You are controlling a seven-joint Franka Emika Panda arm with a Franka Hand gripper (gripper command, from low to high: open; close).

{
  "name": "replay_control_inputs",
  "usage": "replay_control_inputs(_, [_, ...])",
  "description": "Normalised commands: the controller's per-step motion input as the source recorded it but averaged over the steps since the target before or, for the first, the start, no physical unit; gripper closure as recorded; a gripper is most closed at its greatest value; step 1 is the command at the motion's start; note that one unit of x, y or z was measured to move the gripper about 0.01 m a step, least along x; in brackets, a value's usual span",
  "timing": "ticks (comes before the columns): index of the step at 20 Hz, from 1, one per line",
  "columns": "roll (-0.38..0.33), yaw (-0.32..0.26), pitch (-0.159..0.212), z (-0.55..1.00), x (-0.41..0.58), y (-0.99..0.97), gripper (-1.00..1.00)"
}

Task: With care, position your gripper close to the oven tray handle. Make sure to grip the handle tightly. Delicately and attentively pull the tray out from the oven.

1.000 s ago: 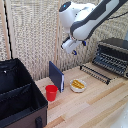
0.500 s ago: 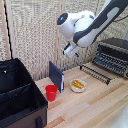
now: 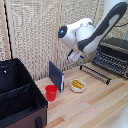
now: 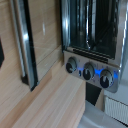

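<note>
Your arm is hanging over the wooden counter (image 3: 100,102) in the exterior view, white links curving in from the upper right of that view, with the gripper (image 3: 76,56) sitting in the air above the round dish of yellow food (image 3: 77,85). The fingers are too small and blurred there to read, and they are not appearing in the wrist view, so you cannot tell whether they are released or clenched; nothing is visibly being held. The oven (image 3: 115,56) is standing at the exterior view's right edge, black on top, silvery below. The tray (image 3: 111,61) is showing at its front as a dark rack of thin wires, and the oven tray handle (image 3: 95,73) is lying as a long dark bar low in front of the oven, just above the counter, to the gripper's lower right and apart from it. The wrist view is looking at the oven's glass front (image 4: 92,25) with three knobs (image 4: 87,71) beside it. A red cup (image 3: 51,92) is standing beside an upright dark blue panel (image 3: 56,76), and a big black open case (image 3: 20,97) is filling the exterior view's lower left.
</note>
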Motion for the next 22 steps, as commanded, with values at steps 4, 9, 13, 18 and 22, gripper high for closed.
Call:
replay_control_inputs(4, [-0.190, 0.120, -0.030, -0.31, -0.043, -0.55, -1.00])
replay_control_inputs(9, [-0.180, 0.105, -0.030, -0.26, -0.005, -0.56, -1.00])
replay_control_inputs(13, [-0.180, 0.106, -0.006, -0.19, -0.012, -0.57, -1.00])
replay_control_inputs(18, [-0.119, 0.076, 0.000, -0.22, -0.003, -0.67, -1.00])
replay_control_inputs(22, [-0.054, 0.034, -0.003, -0.18, 0.000, -0.73, -1.00])
